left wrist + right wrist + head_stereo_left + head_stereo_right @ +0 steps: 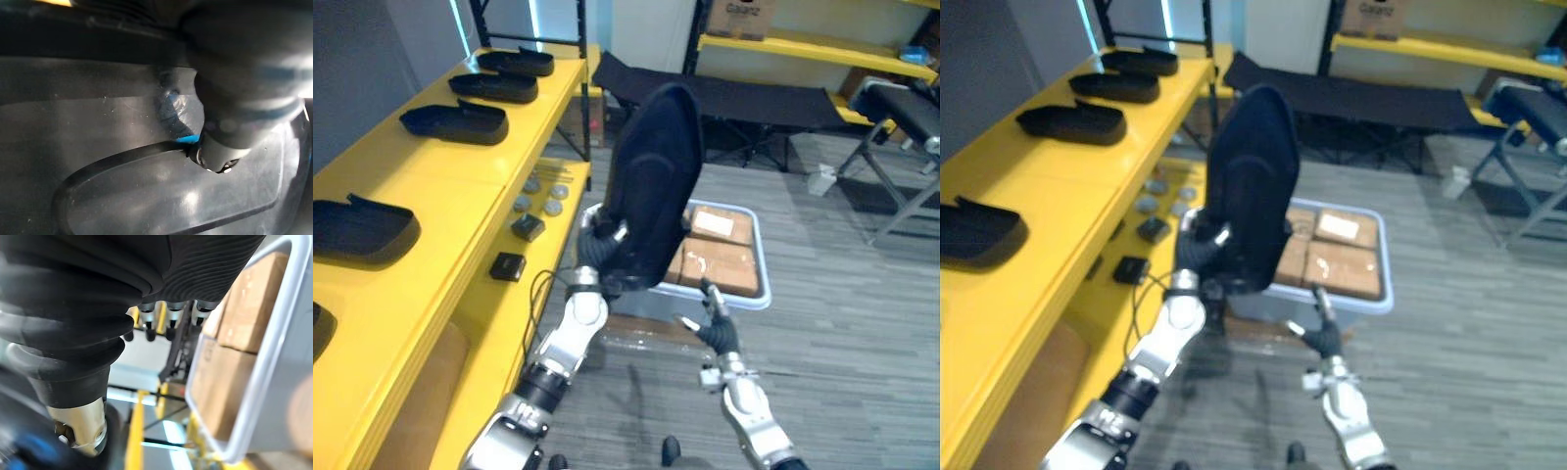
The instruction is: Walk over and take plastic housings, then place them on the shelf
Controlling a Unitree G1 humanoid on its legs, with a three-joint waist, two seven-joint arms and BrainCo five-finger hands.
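Observation:
A large black plastic housing [656, 176] stands upright in front of me, with my left hand [599, 253] shut on its lower edge. In the left wrist view its dark inner surface [146, 196] lies right against the hand. My right hand [717, 328] hangs open lower down, just right of the housing and apart from it, its fingers [161, 318] straight. On my left runs the yellow shelf [431, 206], with several black housings lying on it, among them one near me [362, 230] and one further along [458, 121].
A pale bin [761, 294] holding brown boxes [720, 264] sits on a brown cardboard box behind the housing. Small dark blocks [509, 265] and round discs [548, 196] lie on the lower shelf board. A black cot [744, 103] and a folding frame [901, 196] stand further back.

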